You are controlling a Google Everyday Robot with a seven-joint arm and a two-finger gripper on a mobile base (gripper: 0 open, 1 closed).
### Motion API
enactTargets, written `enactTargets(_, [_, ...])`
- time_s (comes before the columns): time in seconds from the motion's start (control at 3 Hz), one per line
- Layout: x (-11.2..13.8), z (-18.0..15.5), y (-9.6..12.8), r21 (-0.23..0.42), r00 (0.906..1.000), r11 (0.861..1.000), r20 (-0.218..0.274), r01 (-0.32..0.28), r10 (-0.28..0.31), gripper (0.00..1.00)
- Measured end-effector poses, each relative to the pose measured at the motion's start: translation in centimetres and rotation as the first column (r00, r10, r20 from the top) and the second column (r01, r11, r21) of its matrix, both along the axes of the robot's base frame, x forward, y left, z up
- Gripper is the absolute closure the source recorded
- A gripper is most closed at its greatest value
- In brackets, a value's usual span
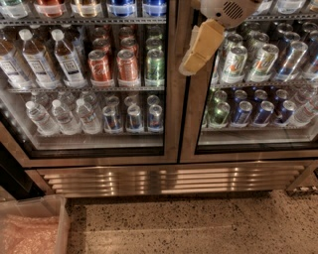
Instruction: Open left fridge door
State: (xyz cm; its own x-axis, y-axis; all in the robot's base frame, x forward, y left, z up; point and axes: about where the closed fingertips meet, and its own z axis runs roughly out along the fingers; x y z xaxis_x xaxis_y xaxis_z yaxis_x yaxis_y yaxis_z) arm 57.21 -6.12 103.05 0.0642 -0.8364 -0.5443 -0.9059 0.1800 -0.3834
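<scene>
The fridge [169, 178] fills the view, with both glass doors closed. The left fridge door [171, 114] has a steel frame and a glass pane, with water bottles and red, green and blue cans behind it. My gripper [191, 64], tan under a white wrist [228, 10], hangs at the top centre. It sits in front of the seam between the two doors, over the right door's inner frame. It holds nothing that I can see.
The right door [258, 149] shows silver-green and blue cans. A louvred steel grille [169, 181] runs along the base above a speckled floor [198, 223]. A clear plastic bin [35, 228] with pink contents stands at the lower left.
</scene>
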Motion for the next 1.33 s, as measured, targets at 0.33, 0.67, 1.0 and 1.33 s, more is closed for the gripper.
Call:
enactTargets(0.33, [0.13, -0.05, -0.04, 0.003, 1.0, 1.0, -0.001, -0.009, 0.009, 0.0])
enactTargets(0.67, [0.28, -0.28, 0.14, 0.003, 0.9997, 1.0, -0.008, -0.025, 0.025, 0.0])
enactTargets(1.0, [0.49, -0.62, 0.35, 0.001, 0.999, 0.999, -0.018, -0.041, 0.041, 0.0])
enactTargets(1.33, [0.74, -0.88, 0.4, -0.002, 0.9983, 0.999, -0.026, -0.052, 0.052, 0.0])
